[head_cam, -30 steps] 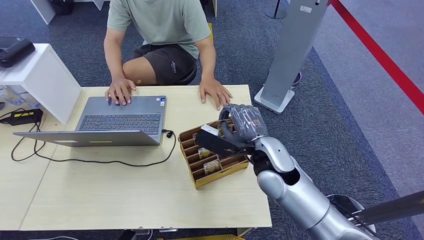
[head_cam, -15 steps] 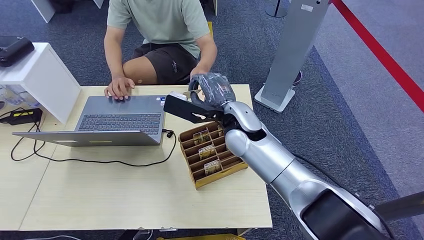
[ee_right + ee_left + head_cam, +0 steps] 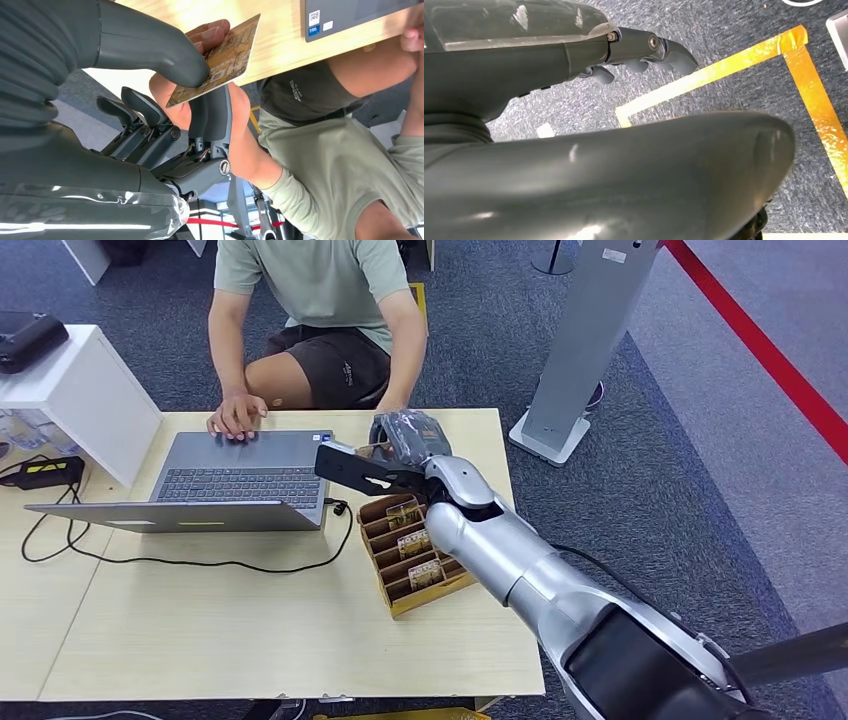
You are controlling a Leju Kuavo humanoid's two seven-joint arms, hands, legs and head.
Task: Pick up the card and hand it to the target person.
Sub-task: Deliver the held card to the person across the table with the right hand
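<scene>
The right robot hand (image 3: 165, 100) pinches the card (image 3: 220, 60) between thumb and a finger, raised above the tabletop (image 3: 250, 620) at centre frame so the person's hand (image 3: 200, 95) can reach it; the left robot hand (image 3: 634, 50) hangs over the floor, fingers extended, holding nothing.

The card (image 3: 220, 60) was golden-brown with a fine darker pattern; the right hand (image 3: 405, 440) was dark grey under a clear wrap, on a silver arm (image 3: 510, 560); the person (image 3: 320, 300) wore a pale sage-green shirt and black shorts; the laptop (image 3: 235, 480) was grey; the table (image 3: 200, 620) was pale wood; the slotted tray (image 3: 440, 592) was brown cardboard; the carpet (image 3: 700, 440) was blue-grey with a red stripe (image 3: 770, 360); yellow tape (image 3: 724, 70) marked the floor.
</scene>
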